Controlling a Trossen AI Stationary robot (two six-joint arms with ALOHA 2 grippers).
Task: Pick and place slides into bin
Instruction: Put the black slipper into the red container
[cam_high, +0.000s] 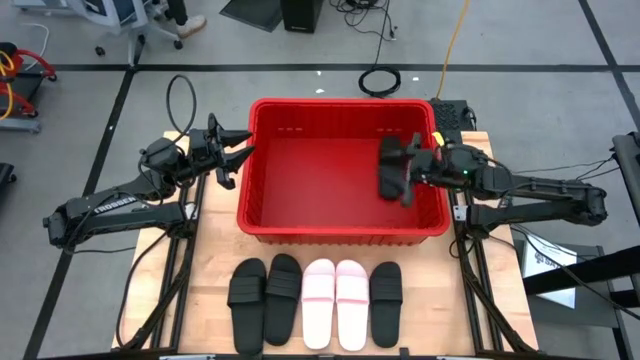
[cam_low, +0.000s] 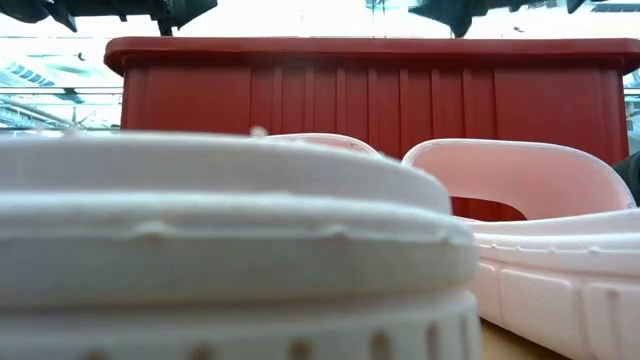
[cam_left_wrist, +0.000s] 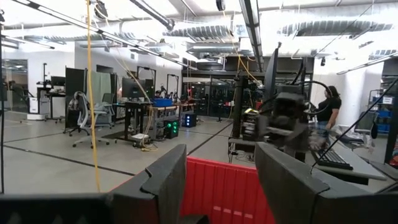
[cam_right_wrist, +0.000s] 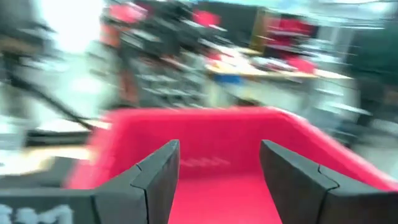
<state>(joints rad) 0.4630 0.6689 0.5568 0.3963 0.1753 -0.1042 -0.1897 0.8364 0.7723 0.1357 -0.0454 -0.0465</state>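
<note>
right gripper (cam_high: 392, 170) hangs over the big bright red plastic bin (cam_high: 262, 215), jaws wide apart and empty, just off a matte black slide sandal (cam_high: 390, 165); left gripper (cam_high: 243, 148), jaws wide, waits at the rim.

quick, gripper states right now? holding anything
left gripper: open, empty, at the left rim of the red bin.
right gripper: open, nothing between its fingers; a black slide shows just off them inside the bin.

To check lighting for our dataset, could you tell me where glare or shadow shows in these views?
High view: even light, only soft shadows beside the slides. Low view: strong backlight washes out the room behind the bin. Left wrist view: the ceiling glares bright white.
</note>
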